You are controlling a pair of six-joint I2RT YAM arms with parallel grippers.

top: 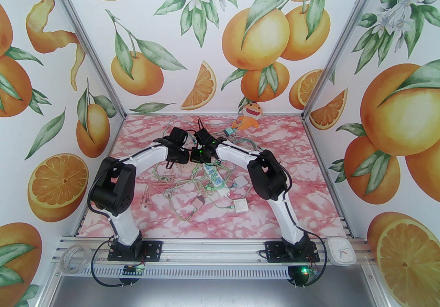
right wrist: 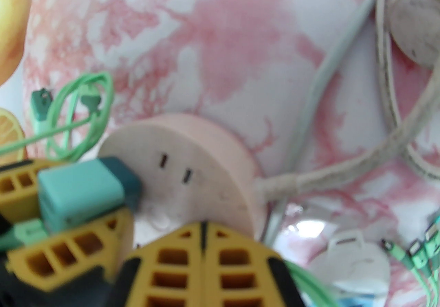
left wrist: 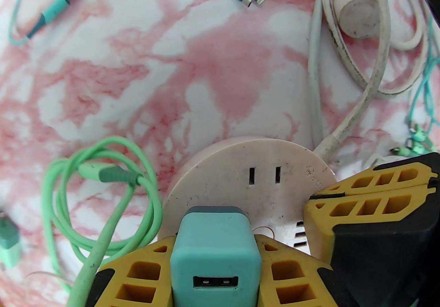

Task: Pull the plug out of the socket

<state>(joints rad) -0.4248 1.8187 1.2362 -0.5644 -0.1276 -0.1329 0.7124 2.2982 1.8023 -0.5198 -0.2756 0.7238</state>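
Your left arm (top: 151, 156) and right arm (top: 237, 158): white shells, black joint housings, black cables, green status lights, yellow lattice fingers (left wrist: 137, 273) backed in black.

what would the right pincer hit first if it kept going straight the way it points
The round pink socket: the shut right pincer points at its top face, beside the teal plug, and seems to touch it or nearly so, though depth is unclear.
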